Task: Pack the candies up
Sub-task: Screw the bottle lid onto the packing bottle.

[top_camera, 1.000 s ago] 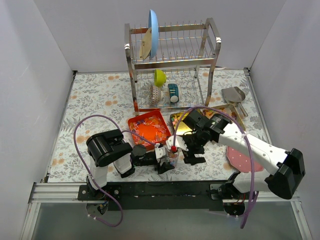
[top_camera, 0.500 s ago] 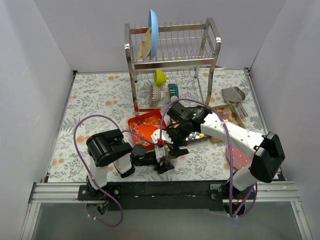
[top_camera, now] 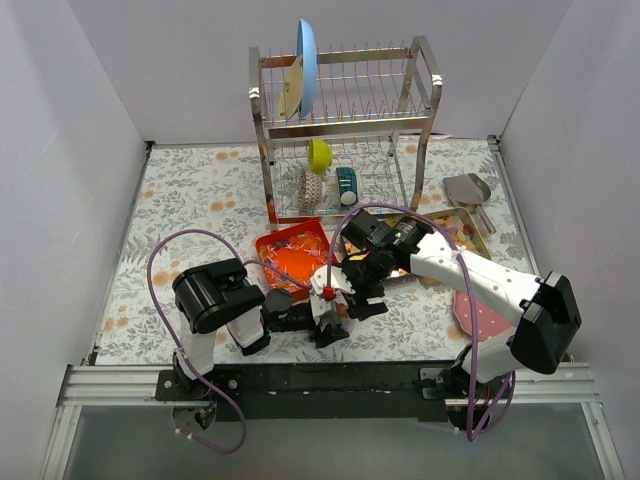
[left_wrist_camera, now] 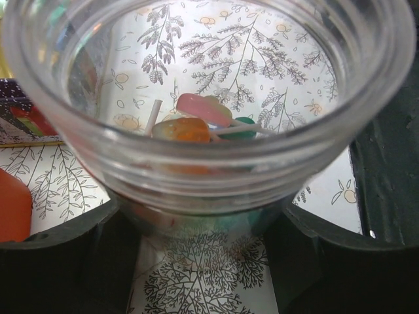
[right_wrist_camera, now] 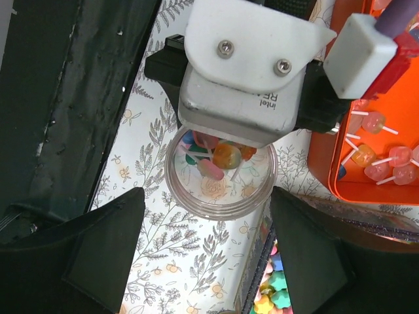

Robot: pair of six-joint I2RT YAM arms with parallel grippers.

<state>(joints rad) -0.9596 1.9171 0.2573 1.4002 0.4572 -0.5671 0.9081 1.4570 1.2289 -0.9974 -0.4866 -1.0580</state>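
Observation:
A small clear glass (left_wrist_camera: 209,98) stands on the floral mat, and my left gripper (left_wrist_camera: 204,261) is shut on its base. It holds a few lollipops (left_wrist_camera: 196,121), pink, orange and green, on white sticks. From above, the glass (right_wrist_camera: 220,171) lies under the left wrist housing. My right gripper (right_wrist_camera: 213,258) is open and empty, hovering just above the glass with a finger on either side. The candies (right_wrist_camera: 270,296), tiny bright lumps, lie in a metal tray (top_camera: 465,225) beside the glass, mostly hidden by my right arm. Both grippers meet at the near centre of the table (top_camera: 340,305).
An orange tray (top_camera: 295,255) of wrapped lollipops lies just behind the glass. A steel dish rack (top_camera: 345,130) with a blue plate and cups stands at the back. A metal scoop (top_camera: 468,188) lies at the right. A pink plate (top_camera: 482,320) sits under my right arm.
My right gripper has swung left from beside the glass and now hangs over it. The left gripper and the glass have not moved.

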